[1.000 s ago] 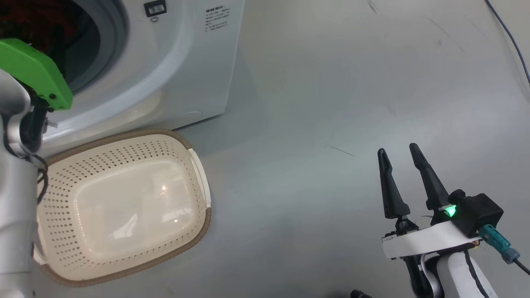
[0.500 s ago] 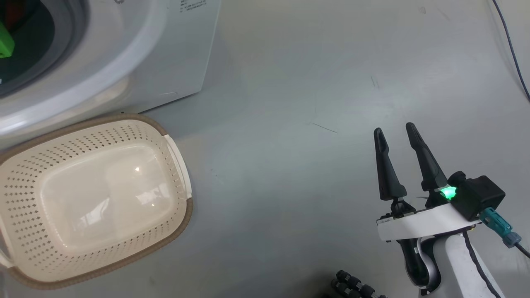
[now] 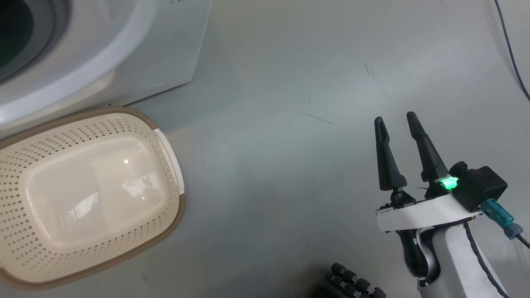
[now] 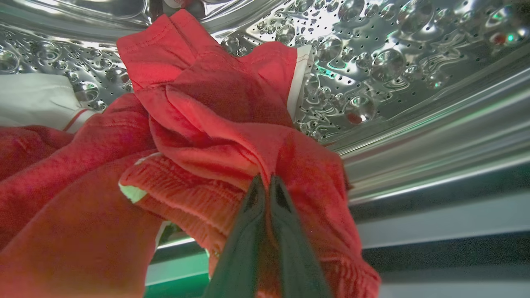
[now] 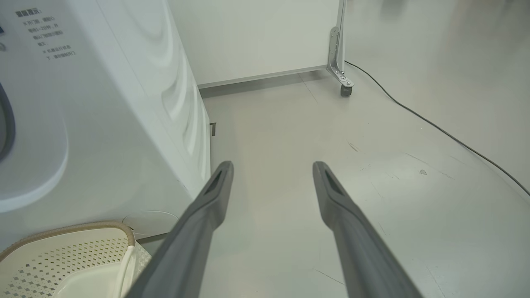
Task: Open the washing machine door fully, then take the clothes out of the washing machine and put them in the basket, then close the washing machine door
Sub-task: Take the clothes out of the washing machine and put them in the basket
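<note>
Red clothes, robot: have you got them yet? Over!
Left tool shut on red clothes inside drum. Right tool open over floor. Basket beside washing machine. Nothing in the way.

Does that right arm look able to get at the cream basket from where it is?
Probably yes: just bare floor lies between the open right claw and the basket, and nothing covers its rim.

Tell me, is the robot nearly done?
Not yet. The door must be open: the left gripper is inside the drum, shut on red clothes. The basket is empty, so all clothes need moving, then the door needs closing. The right gripper hangs open.
</note>
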